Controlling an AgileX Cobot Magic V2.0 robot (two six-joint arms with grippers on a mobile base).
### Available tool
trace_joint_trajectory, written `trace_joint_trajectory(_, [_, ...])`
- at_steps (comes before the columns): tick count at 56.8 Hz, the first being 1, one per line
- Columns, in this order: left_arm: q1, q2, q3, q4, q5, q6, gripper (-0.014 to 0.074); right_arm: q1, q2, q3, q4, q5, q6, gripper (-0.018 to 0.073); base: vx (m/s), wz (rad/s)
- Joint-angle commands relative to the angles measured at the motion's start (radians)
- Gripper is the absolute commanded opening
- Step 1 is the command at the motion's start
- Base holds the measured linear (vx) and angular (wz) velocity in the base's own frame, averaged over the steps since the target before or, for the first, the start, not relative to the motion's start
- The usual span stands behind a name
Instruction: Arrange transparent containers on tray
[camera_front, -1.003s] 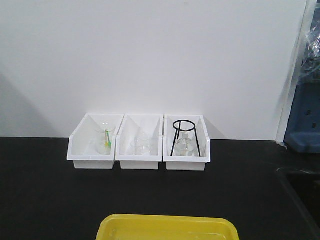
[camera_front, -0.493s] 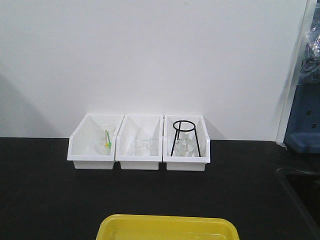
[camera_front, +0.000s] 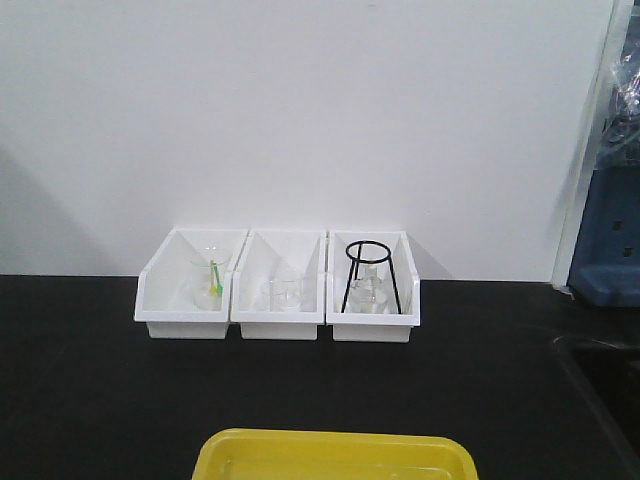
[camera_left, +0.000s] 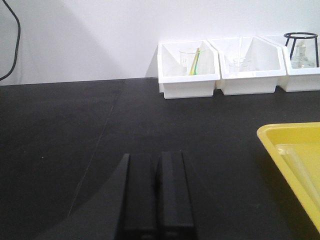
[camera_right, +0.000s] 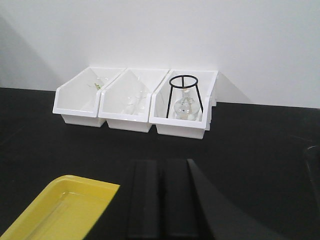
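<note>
Both claws, left claw (camera_left: 156, 192) and right claw (camera_right: 161, 200), pressed together, empty, above the black counter (camera_front: 90, 380); yellow tray (camera_front: 335, 455) at bottom centre.

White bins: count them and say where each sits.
3, in a row against the wall: left bin with a green stick, middle bin with clear glass, right bin with a black wire stand.

Cam view unchanged; bins (camera_front: 278, 285) sit at the same height in frame
</note>
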Motion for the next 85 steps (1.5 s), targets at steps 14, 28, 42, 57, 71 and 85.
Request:
trace_joint_trajectory(14, [-0.002, -0.013, 0.038, 0.002, -0.08, -0.01, -0.0008, -0.288, -0.146, 0.195, 0.342, -0.219, -0.496, -0.0011, 0.0, 0.0])
trace_joint_trajectory(28, [-0.002, -0.013, 0.038, 0.002, -0.08, -0.01, -0.0008, -0.476, -0.436, 0.538, 0.545, -0.428, -0.706, -0.0011, 0.0, 0.0])
trace_joint_trajectory(42, [-0.002, -0.012, 0.038, 0.002, -0.081, -0.01, -0.0008, -0.511, -0.671, 0.741, 0.561, -0.362, -0.702, -0.0011, 0.0, 0.0])
trace_joint_trajectory(57, [-0.002, -0.013, 0.038, 0.002, -0.079, -0.01, -0.0008, -0.512, -0.667, 0.739, 0.533, -0.25, -0.703, -0.0011, 0.0, 0.0])
trace_joint_trajectory(71, [-0.002, -0.013, 0.038, 0.002, -0.08, -0.01, -0.0008, -0.512, -0.667, 0.739, 0.531, -0.25, -0.703, -0.0011, 0.0, 0.0])
trace_joint_trajectory(85, [-0.002, -0.013, 0.038, 0.002, -0.08, -0.01, -0.0006, -0.512, -0.667, 0.739, 0.531, -0.251, -0.703, -0.0011, 0.0, 0.0])
